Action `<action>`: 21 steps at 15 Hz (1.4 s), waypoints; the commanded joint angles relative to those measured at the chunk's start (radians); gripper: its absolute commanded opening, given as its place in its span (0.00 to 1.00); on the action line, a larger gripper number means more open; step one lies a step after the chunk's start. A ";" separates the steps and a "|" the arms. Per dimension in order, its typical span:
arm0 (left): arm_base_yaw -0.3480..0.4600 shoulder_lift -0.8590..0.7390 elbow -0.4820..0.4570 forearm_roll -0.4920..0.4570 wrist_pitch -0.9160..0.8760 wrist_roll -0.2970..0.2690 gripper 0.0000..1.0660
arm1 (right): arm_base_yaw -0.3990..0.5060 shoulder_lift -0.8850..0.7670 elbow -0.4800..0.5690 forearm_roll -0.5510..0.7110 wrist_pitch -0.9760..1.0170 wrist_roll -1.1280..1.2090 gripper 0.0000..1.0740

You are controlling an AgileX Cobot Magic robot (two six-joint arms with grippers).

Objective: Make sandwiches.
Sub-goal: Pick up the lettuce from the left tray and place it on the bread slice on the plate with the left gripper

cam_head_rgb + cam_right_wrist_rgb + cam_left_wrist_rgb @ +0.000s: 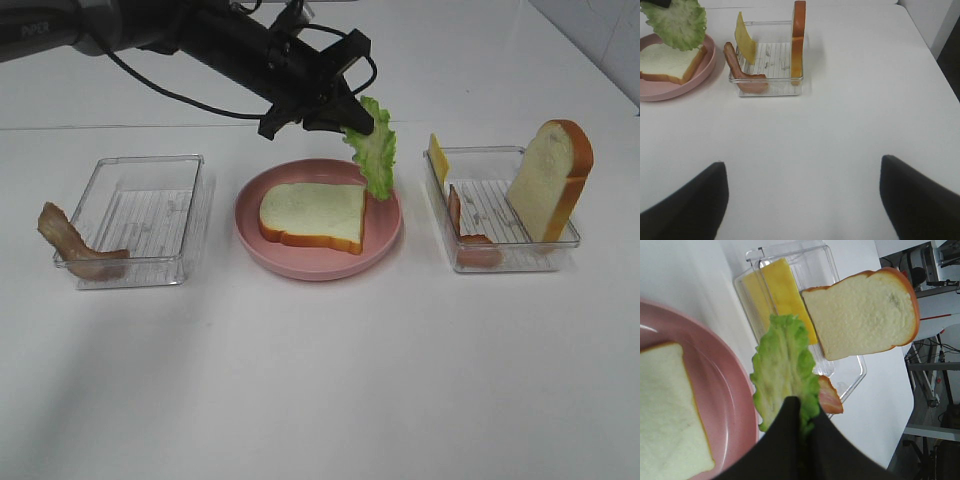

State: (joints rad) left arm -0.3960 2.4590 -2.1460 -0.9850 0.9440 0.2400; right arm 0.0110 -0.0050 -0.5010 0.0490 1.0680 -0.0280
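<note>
My left gripper (352, 124) reaches across from the back left and is shut on a green ruffled lettuce leaf (371, 150), which hangs over the far right rim of the pink plate (250, 235). One white bread slice (312, 215) lies flat on that plate. In the left wrist view the gripper (802, 414) pinches the lettuce (785, 367) by its end. My right gripper (802, 200) is open and empty above bare table. It does not show in the exterior view.
The right clear tray (505, 262) holds an upright bread slice (550, 180), yellow cheese (437, 157) and a bacon strip (466, 238). The left clear tray (140, 215) has a bacon strip (72, 243) draped over its front left corner.
</note>
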 commanded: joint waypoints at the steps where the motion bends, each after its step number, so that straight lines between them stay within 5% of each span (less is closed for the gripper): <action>1: 0.001 0.029 -0.005 0.009 -0.005 0.010 0.00 | -0.006 -0.016 0.000 0.001 -0.008 0.002 0.73; 9: 0.004 0.032 -0.002 0.329 0.007 -0.030 0.00 | -0.006 -0.016 0.000 0.001 -0.008 0.002 0.73; 11: 0.004 0.032 -0.002 0.349 0.008 -0.043 0.09 | -0.006 -0.016 0.000 0.001 -0.008 0.002 0.73; 15: 0.004 0.016 -0.003 0.429 0.006 -0.052 0.68 | -0.006 -0.016 0.000 0.001 -0.008 0.002 0.73; 21: 0.005 -0.081 -0.010 0.745 0.098 -0.240 0.69 | -0.006 -0.016 0.000 0.001 -0.008 0.002 0.73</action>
State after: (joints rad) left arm -0.3920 2.3920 -2.1480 -0.2490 1.0290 0.0160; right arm 0.0110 -0.0050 -0.5010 0.0490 1.0680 -0.0280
